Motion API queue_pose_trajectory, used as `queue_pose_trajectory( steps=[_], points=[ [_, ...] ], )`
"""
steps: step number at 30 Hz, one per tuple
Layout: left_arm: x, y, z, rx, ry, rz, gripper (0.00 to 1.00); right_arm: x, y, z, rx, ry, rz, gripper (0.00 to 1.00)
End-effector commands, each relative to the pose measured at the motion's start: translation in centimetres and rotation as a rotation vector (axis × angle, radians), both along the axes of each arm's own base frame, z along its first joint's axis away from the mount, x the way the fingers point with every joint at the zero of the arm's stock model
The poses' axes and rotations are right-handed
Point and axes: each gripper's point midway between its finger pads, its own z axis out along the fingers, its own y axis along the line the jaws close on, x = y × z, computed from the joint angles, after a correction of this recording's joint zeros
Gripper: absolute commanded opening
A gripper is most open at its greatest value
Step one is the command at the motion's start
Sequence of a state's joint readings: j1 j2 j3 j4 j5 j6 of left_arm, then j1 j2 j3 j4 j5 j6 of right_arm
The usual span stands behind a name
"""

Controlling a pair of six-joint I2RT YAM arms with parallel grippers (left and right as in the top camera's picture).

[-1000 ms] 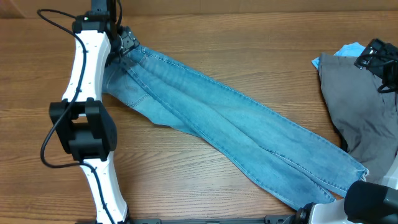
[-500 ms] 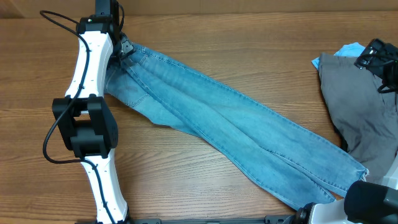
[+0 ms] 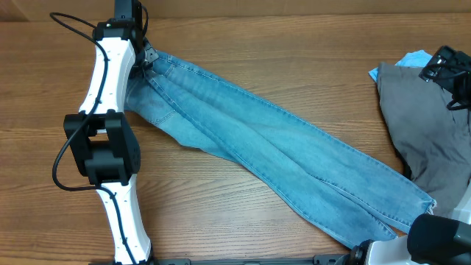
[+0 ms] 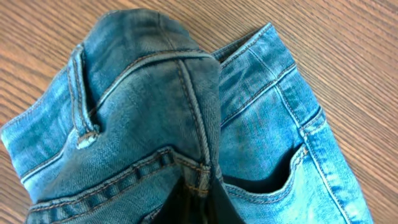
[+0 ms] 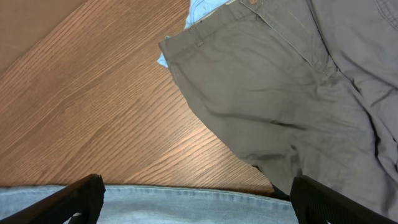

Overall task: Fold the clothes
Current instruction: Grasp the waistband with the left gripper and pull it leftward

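Observation:
The light-blue jeans (image 3: 272,147) lie flat and diagonal, waist at the far left, frayed hems (image 3: 412,210) at the near right. My left gripper (image 3: 146,56) is at the waistband; in the left wrist view it (image 4: 199,208) is shut on a bunched fold of denim by a back pocket (image 4: 273,186). The right gripper (image 5: 199,208) is open, its fingers (image 5: 87,196) wide apart above the grey trousers. Grey trousers (image 3: 430,132) lie crumpled at the right over a bright-blue garment (image 3: 412,59).
The white left arm (image 3: 103,140) stretches along the table's left side. The right arm's body (image 3: 438,237) fills the near right corner. My open right gripper (image 3: 450,70) sits at the right edge above the grey trousers. Bare wood (image 3: 243,221) lies in front of the jeans.
The left gripper has closed on the jeans' waistband, after the left arm lowered slightly. The jeans, the right arm and the other clothes have not moved.

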State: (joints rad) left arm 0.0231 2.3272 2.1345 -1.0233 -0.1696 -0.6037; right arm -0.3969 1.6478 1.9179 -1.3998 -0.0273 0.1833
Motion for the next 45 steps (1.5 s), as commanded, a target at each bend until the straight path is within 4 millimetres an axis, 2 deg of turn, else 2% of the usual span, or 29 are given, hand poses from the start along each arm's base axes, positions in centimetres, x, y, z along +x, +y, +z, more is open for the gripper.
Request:
queue_pose_trajectory(
  steps=[1, 5, 8, 12, 14, 18, 20, 23, 26, 31, 33, 35, 39, 40, 43, 45],
  points=[
    [0.4, 0.2, 1.3, 0.042, -0.002, -0.050, 0.04, 0.1, 0.2, 0.4, -0.002, -0.015, 0.005, 1.00],
    [-1.3, 2.2, 6.9, 0.118, 0.005, -0.024, 0.04, 0.1, 0.2, 0.4, -0.001, -0.014, 0.005, 1.00],
    [-4.3, 2.9, 9.8, 0.112, 0.061, -0.011, 0.04, 0.1, 0.2, 0.4, -0.002, -0.015, 0.005, 1.00],
    [-8.8, 2.8, 9.6, 0.085, 0.232, -0.012, 0.07, 0.1, 0.2, 0.4, -0.002, -0.015, 0.005, 1.00],
    [-10.3, 2.5, 9.3, 0.070, 0.295, -0.020, 0.09, 0.1, 0.2, 0.4, -0.002, -0.015, 0.005, 1.00],
    [-10.4, 0.2, 8.5, -0.047, 0.311, -0.112, 0.13, 0.1, 0.2, 0.4, -0.002, -0.015, 0.005, 1.00],
    [-10.4, -1.2, 8.1, -0.126, 0.315, -0.158, 0.04, 0.1, 0.2, 0.4, -0.002, -0.015, 0.005, 1.00],
    [-10.8, -1.6, 7.9, -0.145, 0.328, -0.177, 0.04, 0.1, 0.2, 0.4, -0.002, -0.015, 0.005, 1.00],
    [-12.0, -1.6, 9.2, -0.139, 0.320, -0.183, 0.04, 0.1, 0.2, 0.4, -0.002, -0.015, 0.005, 1.00],
    [-15.5, -0.1, 12.8, -0.053, 0.284, -0.159, 0.04, 0.1, 0.2, 0.4, -0.002, -0.015, 0.005, 1.00],
    [-17.3, 0.5, 13.3, -0.027, 0.299, -0.145, 0.04, 0.1, 0.2, 0.4, -0.001, -0.014, 0.005, 1.00],
    [-18.4, 1.1, 12.6, -0.003, 0.341, -0.127, 0.05, 0.1, 0.2, 0.4, -0.002, -0.015, 0.005, 1.00],
    [-21.8, 2.9, 8.4, 0.038, 0.537, -0.066, 0.06, 0.1, 0.2, 0.4, -0.002, -0.015, 0.005, 1.00],
    [-23.2, 3.5, 6.7, 0.043, 0.605, -0.039, 0.05, 0.1, 0.2, 0.4, -0.002, -0.015, 0.005, 1.00],
    [-25.9, 4.3, 3.4, 0.019, 0.717, -0.009, 0.05, 0.1, 0.2, 0.4, -0.001, -0.014, 0.005, 1.00],
    [-27.4, 4.8, 2.0, 0.000, 0.767, 0.017, 0.08, 0.1, 0.2, 0.4, -0.002, -0.015, 0.005, 1.00]
  ],
)
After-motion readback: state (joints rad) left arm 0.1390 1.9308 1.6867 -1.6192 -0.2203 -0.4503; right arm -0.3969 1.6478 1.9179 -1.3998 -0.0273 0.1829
